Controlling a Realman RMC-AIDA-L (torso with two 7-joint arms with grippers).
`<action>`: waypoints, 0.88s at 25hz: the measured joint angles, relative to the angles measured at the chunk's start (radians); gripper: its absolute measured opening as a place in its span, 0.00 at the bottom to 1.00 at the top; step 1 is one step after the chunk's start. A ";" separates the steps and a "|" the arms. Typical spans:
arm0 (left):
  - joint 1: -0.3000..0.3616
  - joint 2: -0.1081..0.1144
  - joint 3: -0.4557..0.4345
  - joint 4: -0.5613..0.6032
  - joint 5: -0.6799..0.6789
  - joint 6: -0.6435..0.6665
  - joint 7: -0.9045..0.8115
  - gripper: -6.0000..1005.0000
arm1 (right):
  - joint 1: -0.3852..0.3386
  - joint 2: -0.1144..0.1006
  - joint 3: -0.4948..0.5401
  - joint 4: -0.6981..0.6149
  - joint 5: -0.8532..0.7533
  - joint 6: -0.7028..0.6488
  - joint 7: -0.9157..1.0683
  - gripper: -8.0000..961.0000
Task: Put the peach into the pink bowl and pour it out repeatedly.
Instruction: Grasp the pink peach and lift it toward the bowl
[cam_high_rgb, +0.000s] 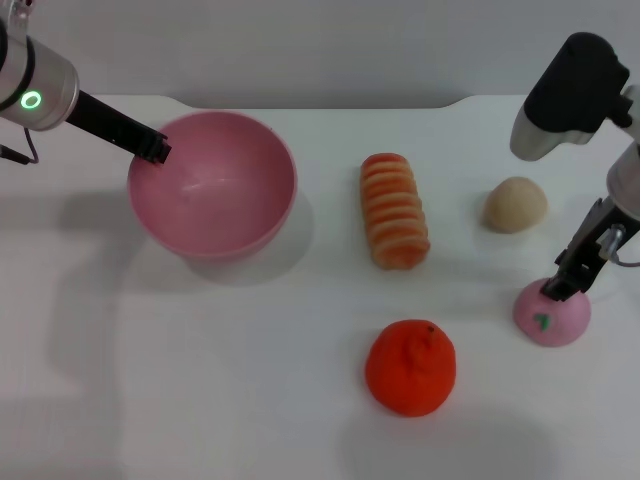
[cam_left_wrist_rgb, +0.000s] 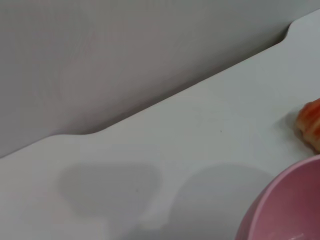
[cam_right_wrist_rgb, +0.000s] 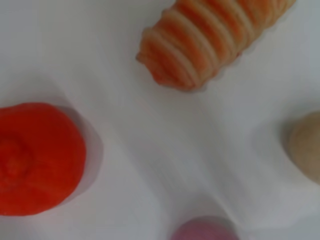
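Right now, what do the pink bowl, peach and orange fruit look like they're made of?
Pink bowl: likely hard plastic; smooth wall with a soft sheen inside.
Peach: looks like soft foam or plush; matte, with a printed green leaf mark. The right gripper is at its top.
Orange fruit: probably soft foam; matte, bumpy, dimpled skin.
The left gripper is at the bowl's rim.

Bright, even overhead light; you get soft shadows.
Your right wrist view is motion-blurred, the white table (cam_high_rgb: 250, 400) slightly washed out, the pink bowl (cam_high_rgb: 215, 185) in your left wrist view mildly glossy.
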 joint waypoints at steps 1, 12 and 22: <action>-0.001 0.000 0.000 0.000 0.001 0.004 0.000 0.04 | 0.000 0.000 -0.003 0.006 0.002 0.002 0.001 0.31; -0.004 -0.003 0.008 -0.001 0.013 0.006 0.000 0.04 | 0.007 0.001 -0.010 0.090 0.017 0.045 0.004 0.30; -0.004 -0.004 0.009 -0.001 0.013 0.006 0.001 0.04 | -0.002 0.001 -0.057 0.079 0.031 0.065 -0.003 0.11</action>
